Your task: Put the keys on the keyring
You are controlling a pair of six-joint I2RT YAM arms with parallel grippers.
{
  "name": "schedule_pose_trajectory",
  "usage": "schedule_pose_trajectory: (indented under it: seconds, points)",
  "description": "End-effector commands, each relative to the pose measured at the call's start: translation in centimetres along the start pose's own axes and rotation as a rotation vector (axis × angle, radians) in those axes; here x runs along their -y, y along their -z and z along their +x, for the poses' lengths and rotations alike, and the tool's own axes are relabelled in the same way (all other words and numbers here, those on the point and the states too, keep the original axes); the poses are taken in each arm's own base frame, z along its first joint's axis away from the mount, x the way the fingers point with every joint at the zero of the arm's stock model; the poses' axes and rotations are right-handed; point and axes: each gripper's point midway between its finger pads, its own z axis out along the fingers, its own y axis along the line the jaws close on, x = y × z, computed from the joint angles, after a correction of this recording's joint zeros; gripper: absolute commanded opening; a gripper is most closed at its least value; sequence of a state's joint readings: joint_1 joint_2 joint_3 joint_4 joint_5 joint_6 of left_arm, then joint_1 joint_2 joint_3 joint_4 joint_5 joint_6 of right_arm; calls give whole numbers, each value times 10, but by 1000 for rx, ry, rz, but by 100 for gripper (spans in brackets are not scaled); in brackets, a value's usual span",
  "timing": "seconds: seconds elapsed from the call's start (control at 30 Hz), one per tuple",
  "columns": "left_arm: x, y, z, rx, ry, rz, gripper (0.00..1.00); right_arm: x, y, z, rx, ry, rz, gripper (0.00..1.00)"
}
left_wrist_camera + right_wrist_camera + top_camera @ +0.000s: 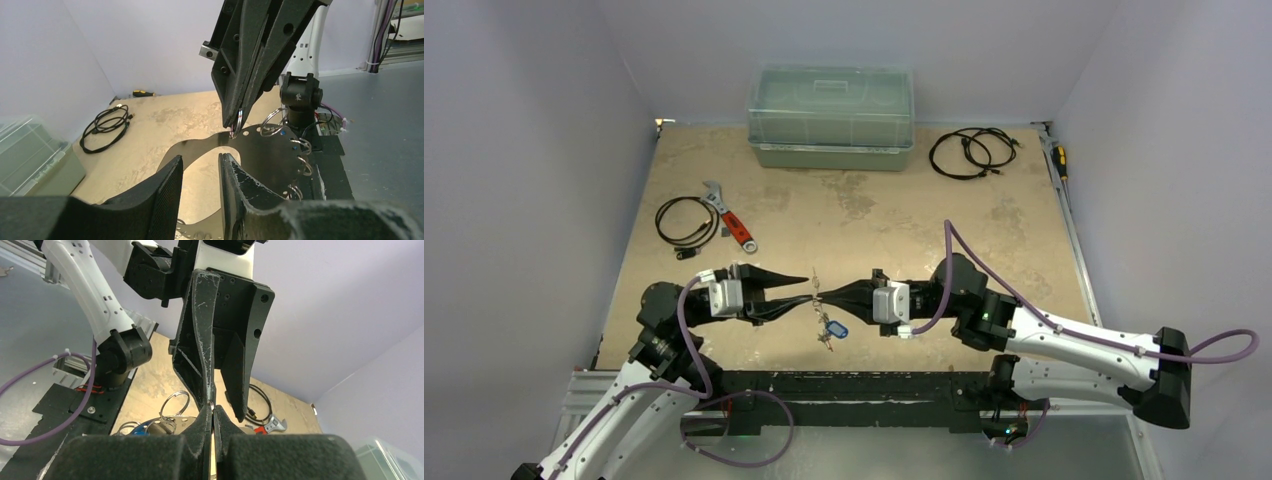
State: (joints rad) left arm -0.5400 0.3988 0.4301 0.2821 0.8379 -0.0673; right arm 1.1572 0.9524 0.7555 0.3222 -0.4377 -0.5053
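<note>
Keyring point(240, 119): pinched in the pressed-together right end effector point(213, 412), raised over the desk point(874, 210); keys point(829, 330) seen just below. Left end effector point(201, 160): partly spread beside it. A square, gentle closure on the wire is advised.

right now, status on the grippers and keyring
Right gripper shut on keyring. Left gripper open, tips at it. Keys hang below. Wrench, cables lie apart.
</note>
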Motion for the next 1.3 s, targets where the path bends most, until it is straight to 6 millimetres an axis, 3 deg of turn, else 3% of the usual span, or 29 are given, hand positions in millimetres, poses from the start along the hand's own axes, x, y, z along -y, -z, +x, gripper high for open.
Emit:
schedule_pose_trajectory:
  seconds: [0.0,0.53,0.87,1.1,1.27]
  points:
    - [4,-2,-19,47,-46,30,33,27,-5,-42,120,45,69,0]
    - [8,-3,-18,55,-30,53,32,31,-14,-38,131,33,82,0]
    - [11,-1,-20,64,-39,57,38,39,-16,-34,121,32,132,0]
    - [7,-2,-19,55,-43,39,26,33,-18,-34,128,17,97,0]
    - [5,0,-21,65,-53,17,25,29,-19,-35,135,14,73,0]
